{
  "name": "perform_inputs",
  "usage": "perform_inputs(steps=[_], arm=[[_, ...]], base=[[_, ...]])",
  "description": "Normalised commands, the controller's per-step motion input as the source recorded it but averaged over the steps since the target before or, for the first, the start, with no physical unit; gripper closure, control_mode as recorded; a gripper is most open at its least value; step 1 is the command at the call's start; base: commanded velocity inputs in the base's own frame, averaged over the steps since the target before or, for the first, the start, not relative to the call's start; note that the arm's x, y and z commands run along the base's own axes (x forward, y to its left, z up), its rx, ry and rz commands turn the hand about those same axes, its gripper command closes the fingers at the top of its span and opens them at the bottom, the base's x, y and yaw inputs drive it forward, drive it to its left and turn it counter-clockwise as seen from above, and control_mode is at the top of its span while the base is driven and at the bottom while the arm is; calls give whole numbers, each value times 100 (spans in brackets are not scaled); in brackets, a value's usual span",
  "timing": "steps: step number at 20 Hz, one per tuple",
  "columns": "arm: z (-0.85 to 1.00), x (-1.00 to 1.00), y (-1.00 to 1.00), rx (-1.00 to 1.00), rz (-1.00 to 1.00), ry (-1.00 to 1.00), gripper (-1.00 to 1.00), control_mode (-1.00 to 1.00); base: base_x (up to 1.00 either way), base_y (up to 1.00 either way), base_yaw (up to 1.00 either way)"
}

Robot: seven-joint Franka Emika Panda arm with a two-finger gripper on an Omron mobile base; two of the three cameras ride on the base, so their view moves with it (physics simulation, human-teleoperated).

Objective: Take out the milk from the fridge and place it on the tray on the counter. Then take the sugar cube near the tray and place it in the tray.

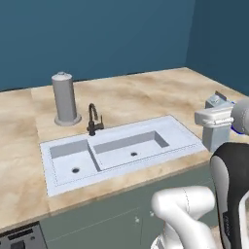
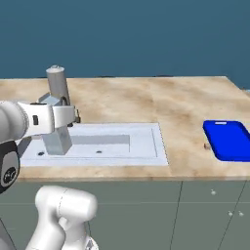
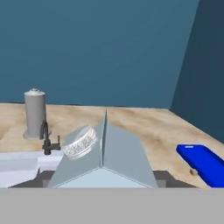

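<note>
Half done: robot jaws are clamping the small pale grey-white milk carton [image 2: 56, 137] in front of the counter, carrying it toward the empty bright blue tray [image 2: 229, 140] on the beige marbled table [image 2: 161, 100]; tiny tan sugar cube [image 3: 193, 172] is waiting beside it.

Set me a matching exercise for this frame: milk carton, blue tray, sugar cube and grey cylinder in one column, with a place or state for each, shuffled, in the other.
Things:
1. milk
2. tray
3. sugar cube
4. grey cylinder

Places or states:
A. standing on the counter behind the sink, beside the faucet
B. held in the gripper in front of the counter
C. lying flat at the counter's right end, nothing on it
D. on the counter just beside the tray's left edge

Pairs: 1-B, 2-C, 3-D, 4-A
</note>
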Motion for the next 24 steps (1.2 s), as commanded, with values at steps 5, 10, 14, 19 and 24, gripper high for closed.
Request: perform_inputs(steps=[5, 10, 14, 19, 24], arm=[[0, 0, 0, 0, 0, 0, 100, 100], [0, 0, 0, 0, 0, 0, 100, 100], [0, 0, 0, 0, 0, 0, 100, 100], [0, 0, 0, 0, 0, 0, 100, 100], [0, 0, 0, 0, 0, 0, 100, 100]], base=[[0, -100, 29], [0, -100, 30], [-3, -100, 34], [0, -100, 29], [3, -36, 4]])
